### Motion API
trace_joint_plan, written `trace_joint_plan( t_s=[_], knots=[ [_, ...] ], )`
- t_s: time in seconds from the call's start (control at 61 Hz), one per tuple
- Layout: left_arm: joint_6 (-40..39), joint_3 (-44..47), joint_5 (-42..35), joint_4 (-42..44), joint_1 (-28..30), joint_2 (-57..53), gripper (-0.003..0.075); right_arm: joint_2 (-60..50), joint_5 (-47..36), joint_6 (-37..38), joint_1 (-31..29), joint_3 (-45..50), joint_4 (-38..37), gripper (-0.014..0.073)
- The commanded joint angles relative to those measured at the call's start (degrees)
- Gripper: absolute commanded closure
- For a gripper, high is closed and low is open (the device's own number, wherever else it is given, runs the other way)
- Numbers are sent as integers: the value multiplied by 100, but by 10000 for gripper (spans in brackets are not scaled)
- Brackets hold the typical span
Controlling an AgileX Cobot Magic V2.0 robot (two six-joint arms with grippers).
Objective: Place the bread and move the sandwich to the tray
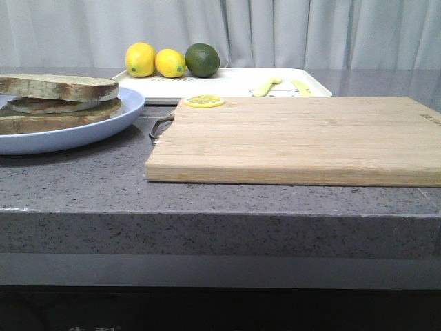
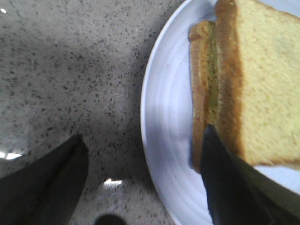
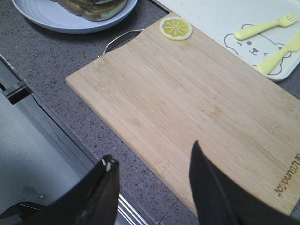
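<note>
The sandwich (image 1: 58, 103) lies on the pale blue plate (image 1: 103, 123) at the far left: a bread slice (image 1: 62, 86) on top, a pale egg layer under it, and a bottom slice. In the left wrist view the top bread (image 2: 265, 84) shows its pale tan face and brown crust. My left gripper (image 2: 143, 133) is open and straddles the plate's rim (image 2: 164, 140), one finger (image 2: 225, 178) beside the sandwich's edge. My right gripper (image 3: 153, 151) is open and empty over the front edge of the cutting board (image 3: 187, 98). The white tray (image 1: 227, 83) lies at the back.
The wooden cutting board (image 1: 296, 138) fills the middle, with a lemon slice (image 1: 203, 101) on its far left corner. On the tray are two lemons (image 1: 155, 61), a lime (image 1: 202, 60) and a yellow fork and knife (image 3: 267, 35). The counter's front edge is close.
</note>
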Motion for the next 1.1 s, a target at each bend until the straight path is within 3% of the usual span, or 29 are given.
trace_joint_plan(
  t_s=[0.0,0.263,0.623,0.755,1.083],
  knots=[
    [146,-206,-186,-494,0,15,225,-20,-352,-2,-20,-142,14,223],
    [269,-206,-168,-774,0,492,247,-20,-352,-2,-20,-142,14,223],
    [297,-216,-183,-862,0,551,643,-20,-352,-2,-20,-142,14,223],
    [297,-216,-183,-877,0,551,736,-20,-352,-2,-20,-142,14,223],
    [376,-845,242,-1633,0,529,738,-20,-352,-2,-20,-142,14,223]
  ],
)
